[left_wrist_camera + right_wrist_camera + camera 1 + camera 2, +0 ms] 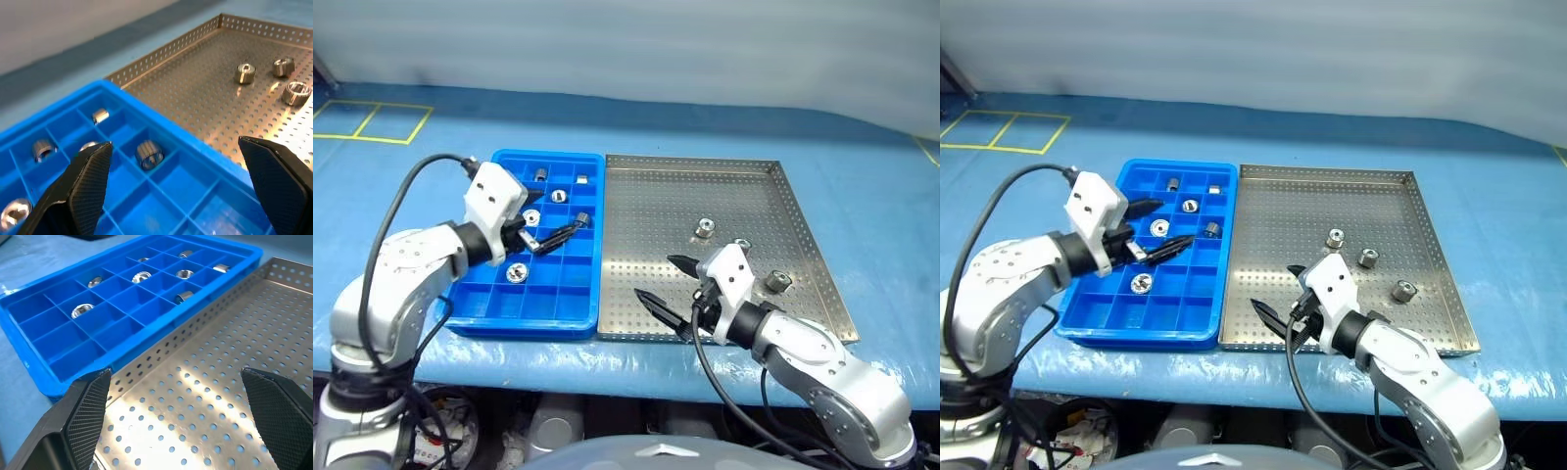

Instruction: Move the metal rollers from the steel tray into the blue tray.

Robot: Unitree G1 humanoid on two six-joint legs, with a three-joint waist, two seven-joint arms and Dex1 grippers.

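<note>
Three metal rollers (704,228) (776,282) (1368,258) lie on the right half of the steel tray (734,196). To its left, the blue tray (558,318) holds several rollers in separate compartments, one of them (149,153) just ahead of my left gripper (553,217). That gripper hovers open over the middle of the blue tray with nothing between its fingers (88,181). My right gripper (655,276) stands open and empty over the steel tray's near left part, short of the three rollers, with its fingers (279,406) wide apart.
Both trays sit side by side on a blue table cover (862,147), near its front edge. Yellow tape lines (372,122) mark the far left of the cover. A pale wall stands behind the table.
</note>
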